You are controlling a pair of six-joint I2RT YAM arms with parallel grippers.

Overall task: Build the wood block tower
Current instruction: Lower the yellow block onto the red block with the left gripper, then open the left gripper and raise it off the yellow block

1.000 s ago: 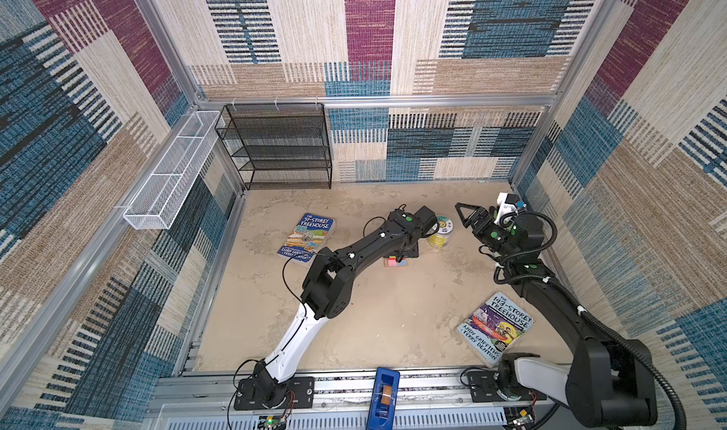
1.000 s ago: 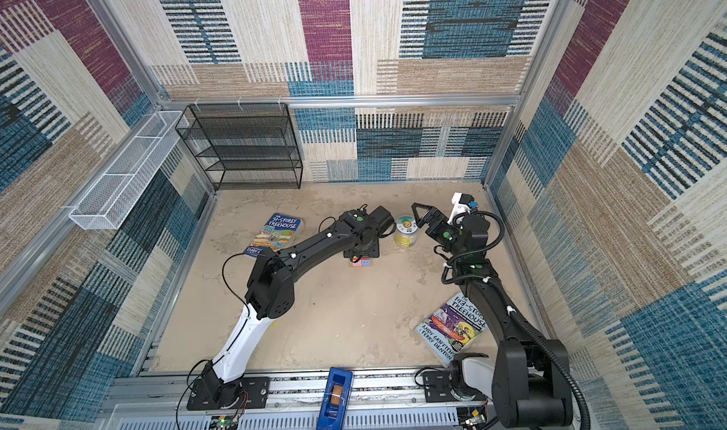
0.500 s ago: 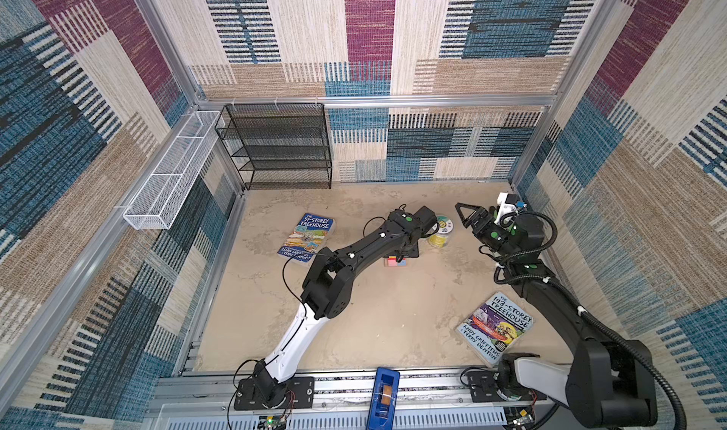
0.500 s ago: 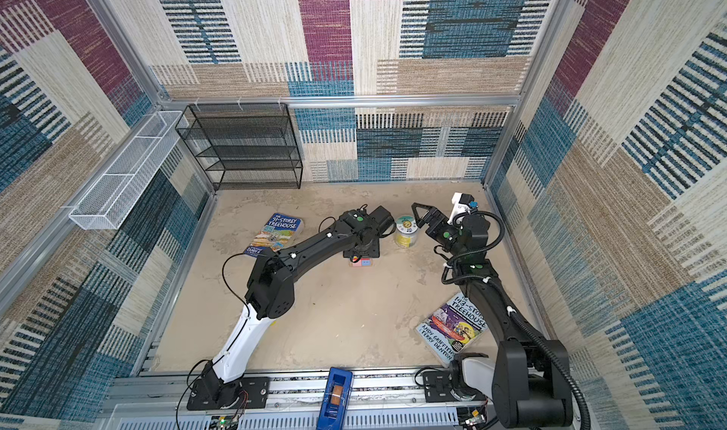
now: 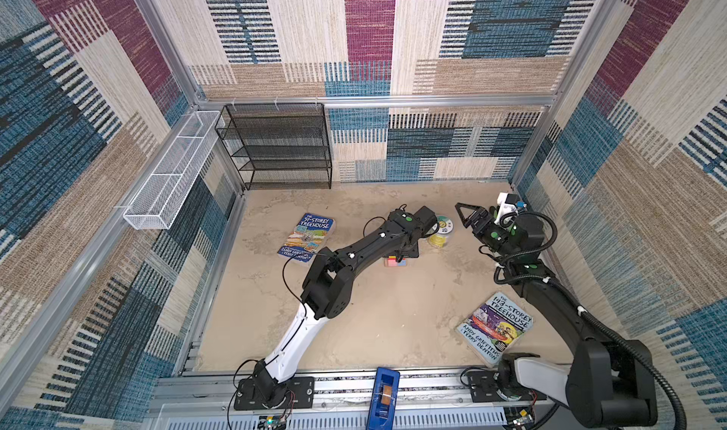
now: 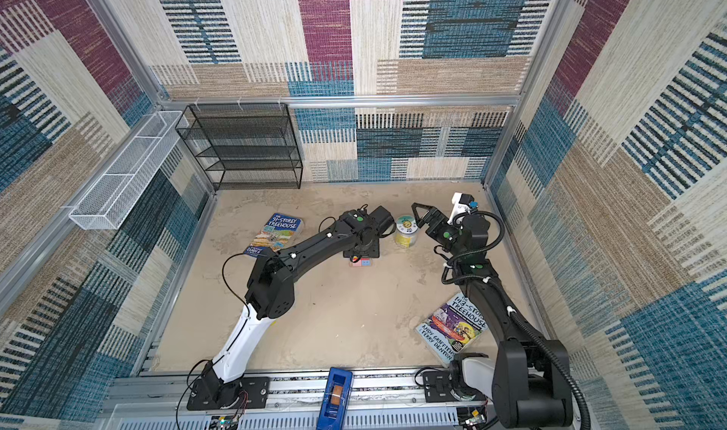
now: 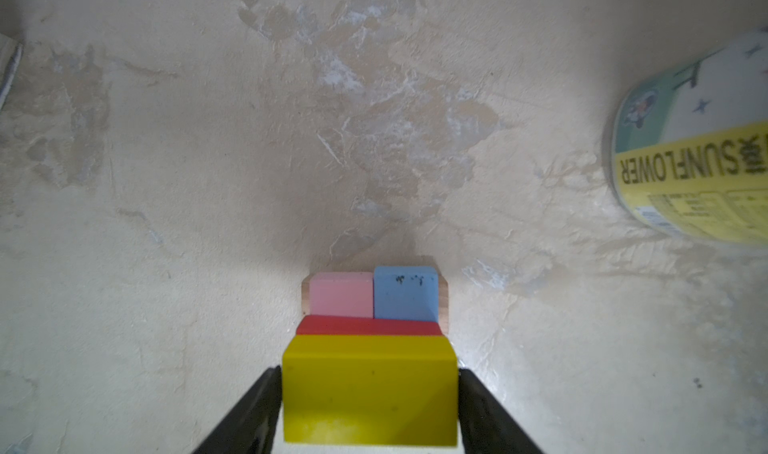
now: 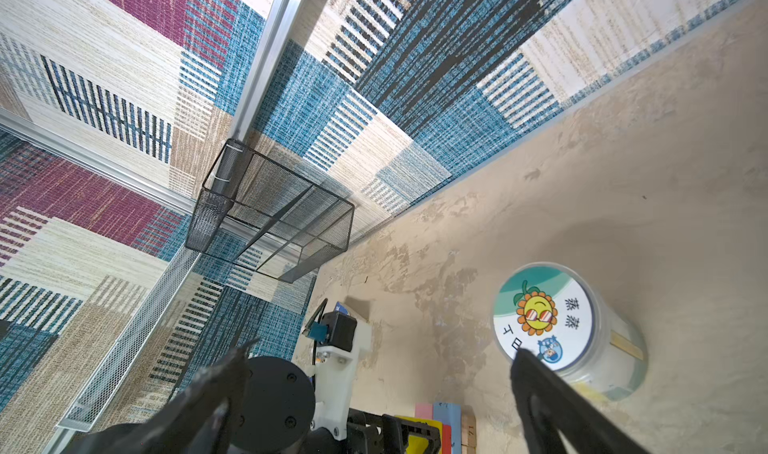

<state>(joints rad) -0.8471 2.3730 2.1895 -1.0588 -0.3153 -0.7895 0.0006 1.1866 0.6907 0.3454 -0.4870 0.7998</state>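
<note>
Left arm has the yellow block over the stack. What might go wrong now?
The yellow block, clamped in the left gripper, hides most of the red block, so alignment is uncertain; released off-centre, it may tip off. Pushing down could slide the pink block and blue block apart. Retreating wide might knock the nearby jar.

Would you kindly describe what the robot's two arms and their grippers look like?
The left arm and right arm are black with a white lowest link, green dots on joints and looping black cables. The left gripper and right gripper have slim black fingers; a white mount sits by the right one.
</note>
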